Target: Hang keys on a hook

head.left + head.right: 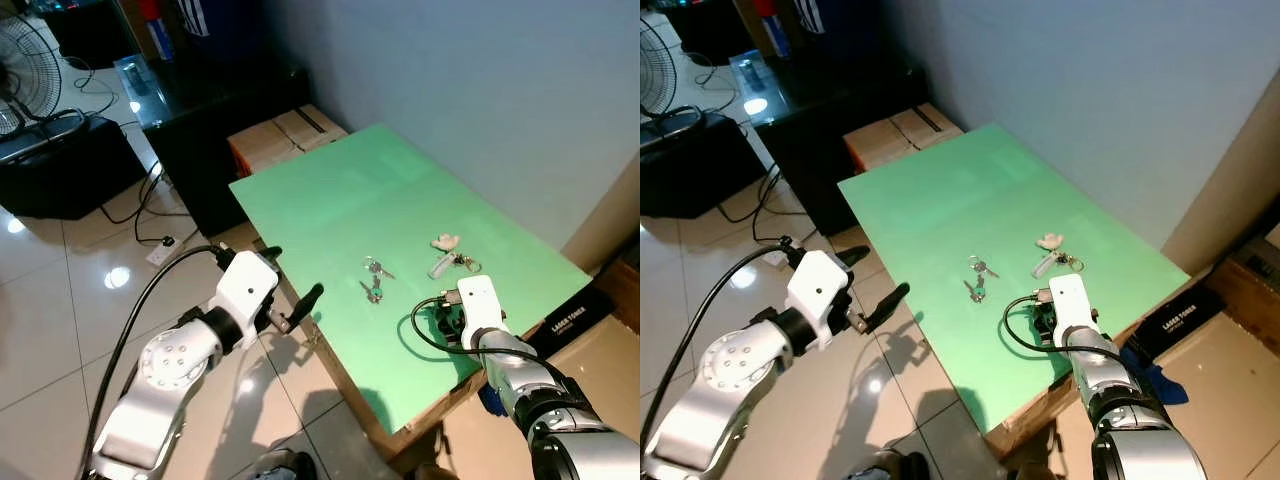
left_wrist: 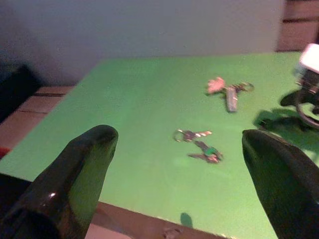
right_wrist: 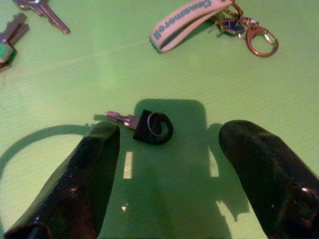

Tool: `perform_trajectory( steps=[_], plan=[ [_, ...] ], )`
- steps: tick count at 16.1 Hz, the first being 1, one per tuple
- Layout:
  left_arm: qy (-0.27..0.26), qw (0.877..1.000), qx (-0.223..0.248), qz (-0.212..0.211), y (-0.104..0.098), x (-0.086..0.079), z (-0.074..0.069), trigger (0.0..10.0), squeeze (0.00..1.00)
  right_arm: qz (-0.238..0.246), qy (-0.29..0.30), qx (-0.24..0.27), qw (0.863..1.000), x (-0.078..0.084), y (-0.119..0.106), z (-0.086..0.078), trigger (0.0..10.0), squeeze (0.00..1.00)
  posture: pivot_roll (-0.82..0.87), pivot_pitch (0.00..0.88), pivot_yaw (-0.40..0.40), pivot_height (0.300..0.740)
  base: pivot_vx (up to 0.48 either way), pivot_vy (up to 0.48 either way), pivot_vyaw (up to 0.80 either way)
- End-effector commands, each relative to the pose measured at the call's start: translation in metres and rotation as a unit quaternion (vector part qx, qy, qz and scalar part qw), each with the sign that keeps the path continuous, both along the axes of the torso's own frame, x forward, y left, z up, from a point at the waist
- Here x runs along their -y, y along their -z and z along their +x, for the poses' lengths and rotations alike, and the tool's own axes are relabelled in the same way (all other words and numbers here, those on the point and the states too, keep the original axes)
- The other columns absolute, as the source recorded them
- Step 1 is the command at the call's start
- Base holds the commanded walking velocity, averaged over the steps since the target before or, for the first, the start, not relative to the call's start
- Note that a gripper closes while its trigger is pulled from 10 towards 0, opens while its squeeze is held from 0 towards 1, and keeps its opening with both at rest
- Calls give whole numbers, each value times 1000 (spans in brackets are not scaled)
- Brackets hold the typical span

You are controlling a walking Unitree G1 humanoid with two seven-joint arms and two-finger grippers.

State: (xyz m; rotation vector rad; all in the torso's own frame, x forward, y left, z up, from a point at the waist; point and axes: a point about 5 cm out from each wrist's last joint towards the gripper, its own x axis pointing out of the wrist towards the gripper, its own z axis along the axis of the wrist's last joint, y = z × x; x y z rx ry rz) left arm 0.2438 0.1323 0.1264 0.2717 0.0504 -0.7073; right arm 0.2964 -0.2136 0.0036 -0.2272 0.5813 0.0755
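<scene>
Green table (image 1: pixel 330 190) carries a black-headed key (image 3: pixel 149 126), framed between the spread fingers of the right gripper (image 3: pixel 164 164) for grasping; left gripper (image 2: pixel 179 164) is held unclenched.

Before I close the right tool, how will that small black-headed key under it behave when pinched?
The small black-headed key lies flat on the smooth green table, so it will probably slide rather than lift. It looks rigid and light. The open right tool straddles it.
</scene>
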Motion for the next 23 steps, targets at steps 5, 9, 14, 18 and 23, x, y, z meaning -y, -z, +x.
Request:
perform_trajectory(
  steps=[5,9,14,18,23],
  plan=[
    [49,999,-10,-5,-7,-4,-5,10000,0,-19,-16,10,1000,-1,-6,6,10000,0,121,154,170,740,0,0,0],
    [47,999,-13,0,-10,-13,-8,10000,0,-16,-14,35,999,1,-13,11,10000,0,142,170,179,740,0,0,0],
    [47,999,-16,5,-12,-16,-9,10000,0,-25,-33,27,999,2,-14,12,4667,0,154,176,184,740,0,0,0],
    [48,999,-18,7,-12,-15,-9,10000,0,-33,-36,10,999,4,-10,9,0,0,148,174,180,740,0,0,0],
    [48,999,-16,9,-11,-14,-6,10000,0,-33,-27,-1,999,3,-3,3,196,0,142,169,180,740,0,0,0]
  ],
)
